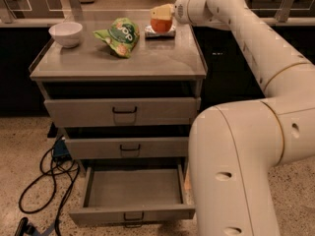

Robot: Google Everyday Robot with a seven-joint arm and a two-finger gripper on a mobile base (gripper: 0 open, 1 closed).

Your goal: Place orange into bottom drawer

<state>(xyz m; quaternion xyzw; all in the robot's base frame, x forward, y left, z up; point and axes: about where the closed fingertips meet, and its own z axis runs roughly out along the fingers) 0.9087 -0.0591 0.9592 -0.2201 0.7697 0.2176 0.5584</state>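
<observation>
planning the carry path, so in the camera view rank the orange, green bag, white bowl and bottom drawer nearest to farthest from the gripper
1. orange: held in the fingers of the gripper, at the back right of the cabinet top.
2. green bag: on the top, left of the gripper.
3. white bowl: far left corner of the top.
4. bottom drawer: pulled open, low by the floor.

Dim overhead light falls on the pincer (163, 18) gripping the orange (160, 25) above the cabinet (147, 63); drawers (123, 113) shadowed.
</observation>
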